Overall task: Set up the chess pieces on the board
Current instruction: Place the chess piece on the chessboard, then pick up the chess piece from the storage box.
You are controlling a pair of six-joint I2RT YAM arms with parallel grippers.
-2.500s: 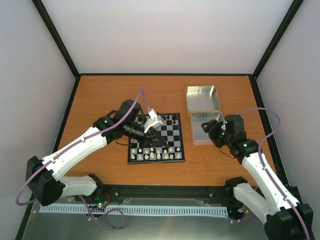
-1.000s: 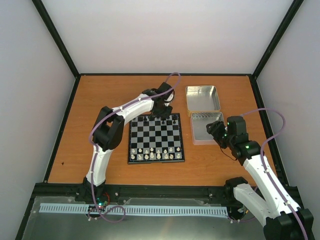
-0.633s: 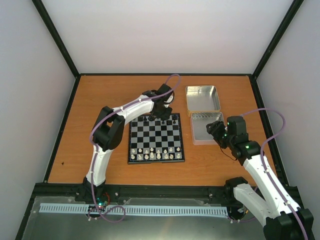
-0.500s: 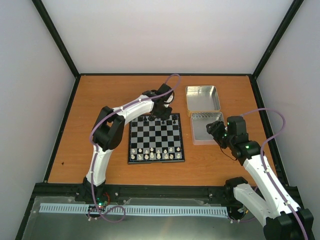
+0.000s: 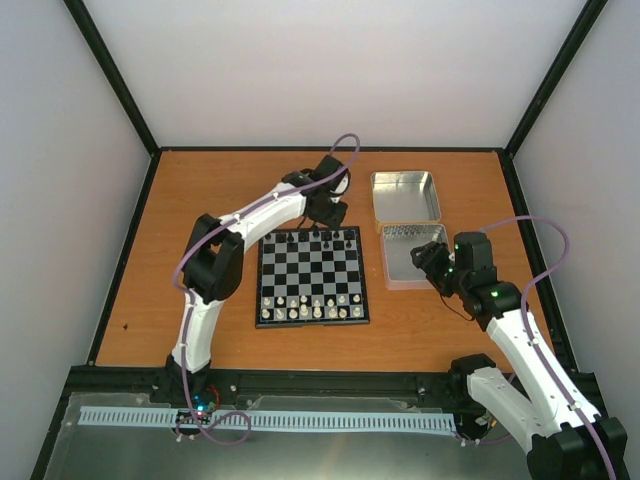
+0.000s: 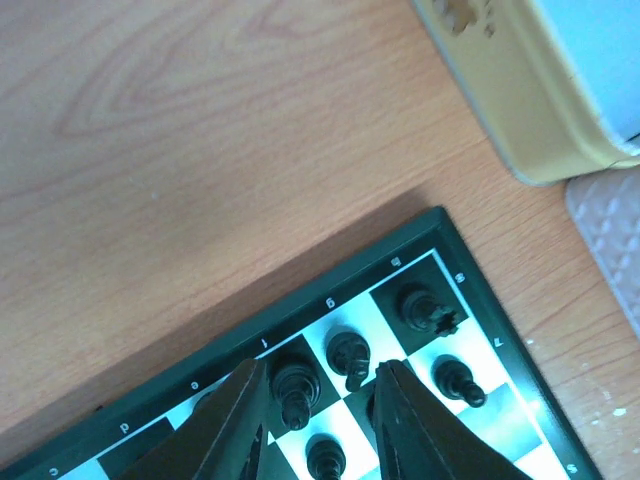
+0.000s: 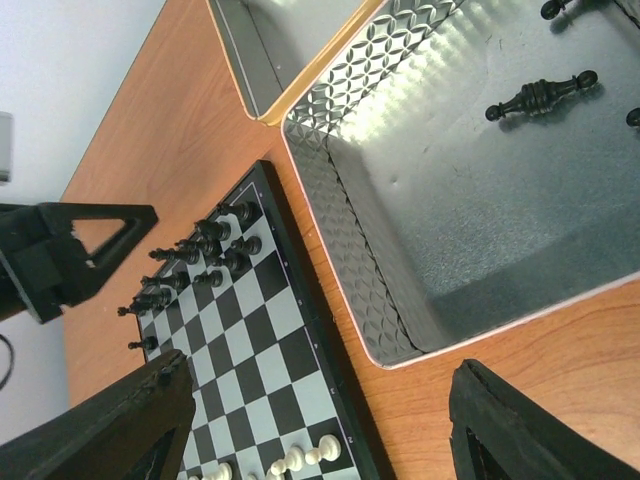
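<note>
Left pincer point(image 6: 318, 370) narrowly spread, pinching nothing, above tiny black plastic chess pieces point(image 6: 296, 388) lining far edge of small black-and-silver checked chessboard point(image 5: 311, 272), mid orange wooden bench point(image 5: 200, 200). Right pincer point(image 7: 320, 370) spread wide, empty, at rectangular silver metal tin point(image 7: 480, 210).

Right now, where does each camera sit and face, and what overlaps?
Top external: above, behind the robot, looking down at the table; both arms show.
Left wrist: over the board, far edge, facing down at black pieces; left gripper shows.
Right wrist: by the near tin, facing across it to the board; right gripper shows.
Shared: both wrists see the board's far-right corner.
</note>
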